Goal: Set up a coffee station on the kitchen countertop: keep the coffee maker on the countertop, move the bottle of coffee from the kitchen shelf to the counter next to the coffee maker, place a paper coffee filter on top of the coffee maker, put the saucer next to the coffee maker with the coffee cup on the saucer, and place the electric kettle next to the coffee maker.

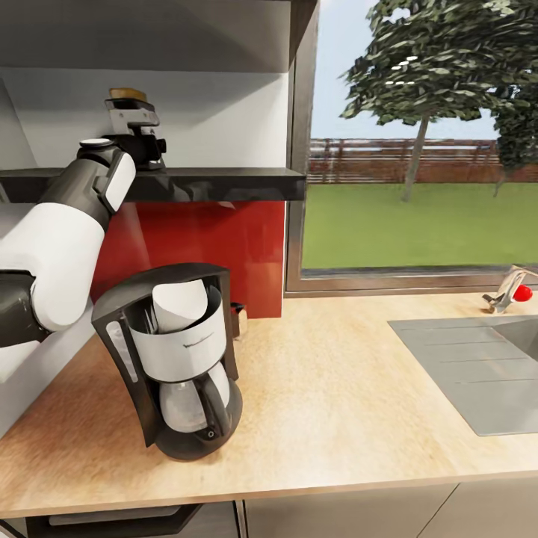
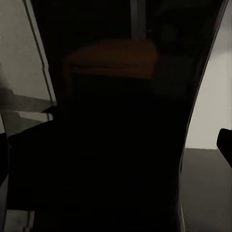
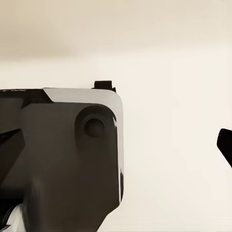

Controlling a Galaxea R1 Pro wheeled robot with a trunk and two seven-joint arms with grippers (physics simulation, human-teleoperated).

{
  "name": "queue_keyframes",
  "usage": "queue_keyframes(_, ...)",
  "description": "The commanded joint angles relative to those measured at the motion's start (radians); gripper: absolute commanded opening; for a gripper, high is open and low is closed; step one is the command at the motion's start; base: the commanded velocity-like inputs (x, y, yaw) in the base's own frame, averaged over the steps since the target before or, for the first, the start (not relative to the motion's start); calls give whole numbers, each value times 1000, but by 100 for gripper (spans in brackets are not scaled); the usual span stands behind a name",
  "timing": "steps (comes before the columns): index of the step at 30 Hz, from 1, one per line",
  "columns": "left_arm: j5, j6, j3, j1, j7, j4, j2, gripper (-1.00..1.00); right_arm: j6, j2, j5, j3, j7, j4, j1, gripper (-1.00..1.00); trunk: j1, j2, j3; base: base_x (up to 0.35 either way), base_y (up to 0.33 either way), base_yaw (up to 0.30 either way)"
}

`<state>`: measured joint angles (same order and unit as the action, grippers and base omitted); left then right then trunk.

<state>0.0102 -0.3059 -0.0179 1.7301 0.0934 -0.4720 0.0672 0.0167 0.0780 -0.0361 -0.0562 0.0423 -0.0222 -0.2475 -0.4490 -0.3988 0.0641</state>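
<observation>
Head view: the coffee maker stands on the wooden countertop, a white paper coffee filter seated in its top. Above and behind the coffee maker runs a dark kitchen shelf. The left arm reaches up from beside the coffee maker to that shelf, where the left gripper meets the bottle of coffee, of which a tan cap shows above the gripper body. Whether the jaws are wide or closed on the bottle cannot be told. Far to the right of the coffee maker lie a sink and a faucet.

Left wrist view: the bottle of coffee looms dark and very close.

Right wrist view: one dark fingertip of the right gripper shows over a pale surface; its jaw spacing cannot be told.
</observation>
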Motion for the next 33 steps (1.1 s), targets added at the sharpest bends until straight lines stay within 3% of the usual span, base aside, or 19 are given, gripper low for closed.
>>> queue_keyframes(1, 4, -4, -2, 0, 3, 3, 0, 100, 2, 0, -4, -6, 4, -1, -1, 100, -1, -1, 3, 7, 0, 0)
queue_keyframes(5, 4, -6, -3, -1, -4, 1, -1, 100, 2, 0, -4, -5, 4, -1, -1, 100, -1, -1, 3, 3, 0, 0)
queue_keyframes(6, 4, -7, -2, -1, -7, 0, -1, -100, 2, 0, -4, -5, 4, -1, -1, 100, -1, -1, 3, 1, 0, 0)
queue_keyframes(13, 2, -13, -1, -1, -13, -41, -1, -100, 2, 0, -4, -5, 4, -1, 0, 100, -1, -1, 3, 0, 0, 0)
queue_keyframes(29, -1, -116, 0, 0, -12, -118, -1, -100, 2, -1, -4, -6, 5, -2, 0, 100, -1, -1, 3, 0, 0, 0)
queue_keyframes(33, 0, -157, -3, 0, -13, -190, -3, -100, -3, -6, -2, -6, 5, -5, 0, 100, -1, -1, 3, 0, 0, 0)
